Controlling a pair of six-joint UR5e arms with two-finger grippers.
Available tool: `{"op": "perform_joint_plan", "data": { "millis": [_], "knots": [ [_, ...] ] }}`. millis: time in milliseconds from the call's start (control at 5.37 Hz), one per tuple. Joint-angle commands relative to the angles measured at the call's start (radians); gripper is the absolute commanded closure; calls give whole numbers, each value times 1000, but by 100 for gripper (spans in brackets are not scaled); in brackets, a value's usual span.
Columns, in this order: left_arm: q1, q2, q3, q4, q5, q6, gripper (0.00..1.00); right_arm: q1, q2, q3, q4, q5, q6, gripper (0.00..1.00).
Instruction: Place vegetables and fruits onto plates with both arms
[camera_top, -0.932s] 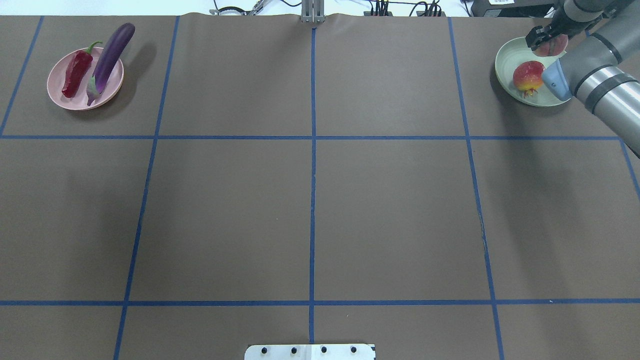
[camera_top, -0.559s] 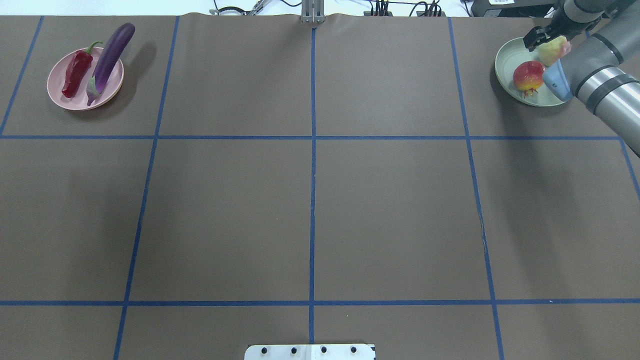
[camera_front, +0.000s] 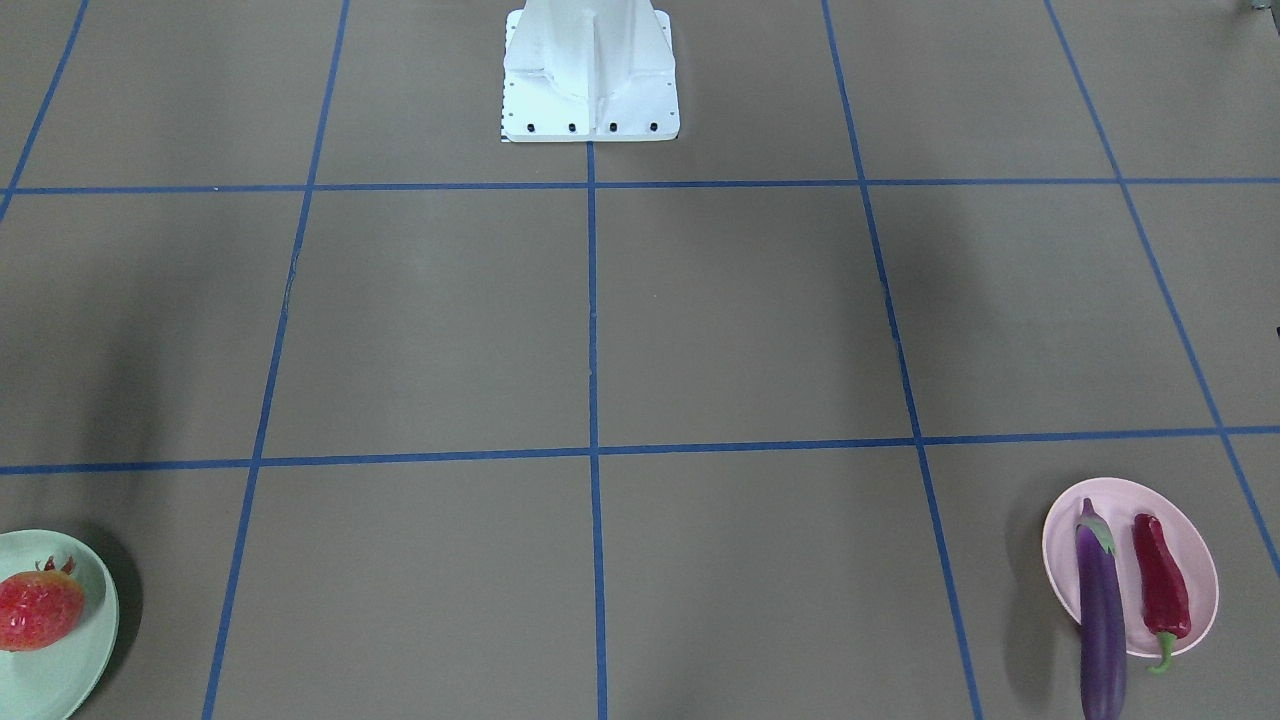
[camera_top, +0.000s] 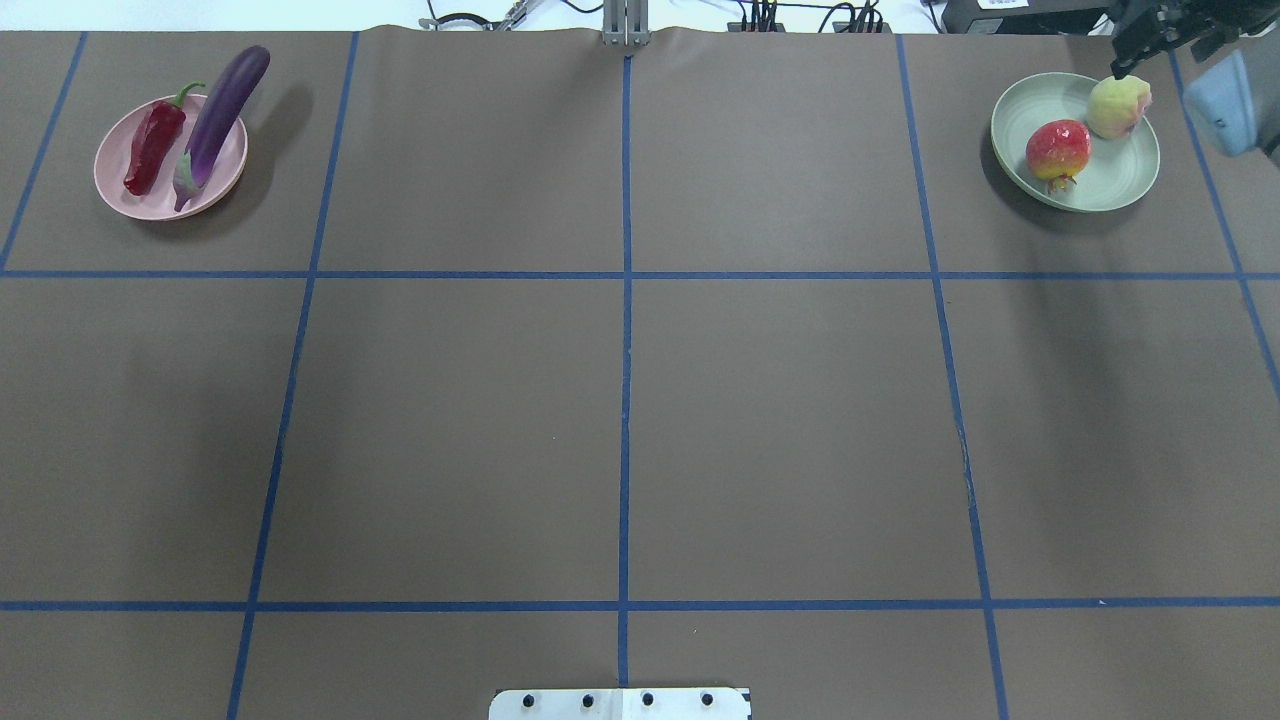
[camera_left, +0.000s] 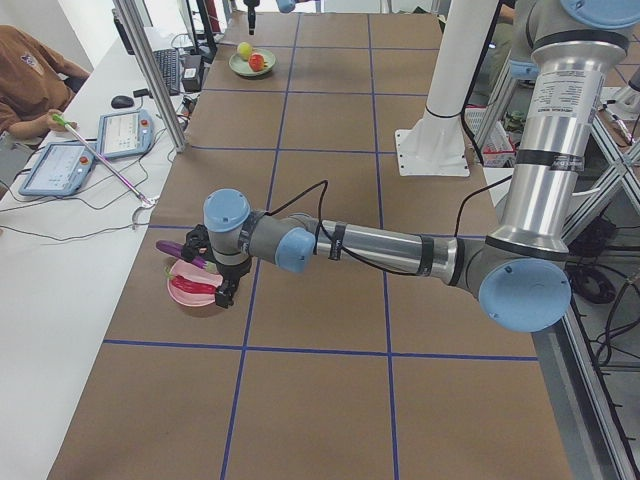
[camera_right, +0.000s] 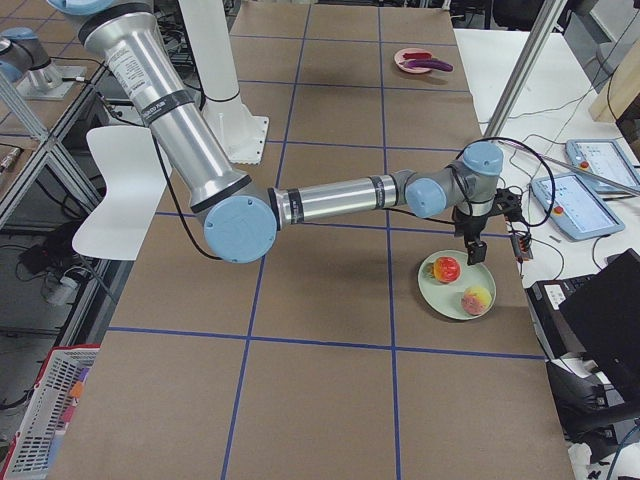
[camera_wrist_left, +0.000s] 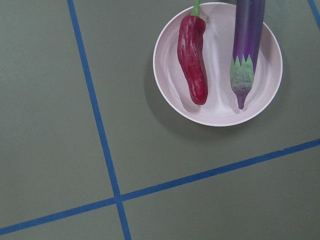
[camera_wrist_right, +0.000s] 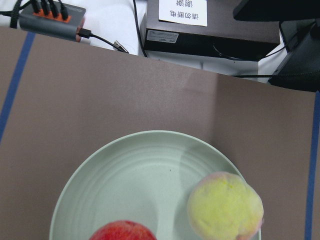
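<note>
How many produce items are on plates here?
4. Eggplant and chili pepper lie on the pink plate, far left overhead; red bumpy fruit and peach sit on the green plate, far right. None appears hidden.

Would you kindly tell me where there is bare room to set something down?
The brown table between the two plates is all bare. The pale pink round plate is filled by the dark-red chili pepper and long purple eggplant; the pale mint green plate, holding a bumpy red fruit and yellow-green peach, has little room.
</note>
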Motion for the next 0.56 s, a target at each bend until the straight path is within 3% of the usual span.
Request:
{"op": "perform_joint_plan", "data": {
  "millis": [0,186,373],
  "knots": [
    [-35,1,2,118,4,169,0,86,-128,269,-262,120,-92,0],
    [-61,9,3,159,3,252,0,105,-223,372,-353,128,-99,0],
    [-87,47,3,161,2,297,0,140,-330,411,-360,134,-211,0]
  ]
}}
